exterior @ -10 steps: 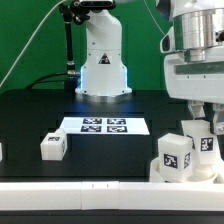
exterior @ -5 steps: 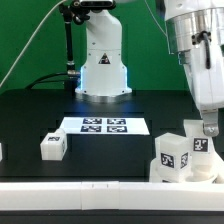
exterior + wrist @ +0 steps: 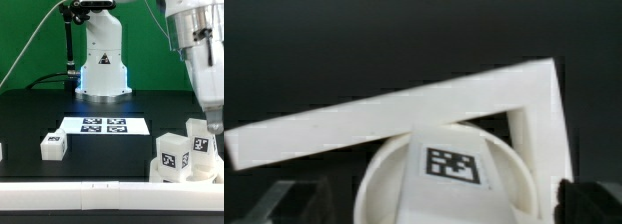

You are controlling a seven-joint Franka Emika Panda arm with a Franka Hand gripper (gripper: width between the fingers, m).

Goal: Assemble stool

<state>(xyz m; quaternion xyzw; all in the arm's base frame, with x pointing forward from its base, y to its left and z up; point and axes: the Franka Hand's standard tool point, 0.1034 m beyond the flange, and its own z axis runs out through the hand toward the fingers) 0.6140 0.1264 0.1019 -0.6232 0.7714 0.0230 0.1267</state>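
Nearest you, the white wall strip (image 3: 60, 200) edges the counter (image 3: 30, 120). Just behind it, at the exterior view's right, two tagged stool pieces stand together, the front piece (image 3: 172, 155) and the rear piece (image 3: 201, 146). The hand (image 3: 211, 127) hangs low over the rear one. In the wrist view its fingers (image 3: 292, 200) are spread, released, either side of a flat-sided tagged part (image 3: 446, 165); seat or leg, you cannot tell. A lone leg (image 3: 52, 146) sits well apart toward the left, with the marker board (image 3: 103, 125) beyond. Step in hand, as judged: letting go of the rear piece. Next, finish opening, rise clear, and turn the hand.
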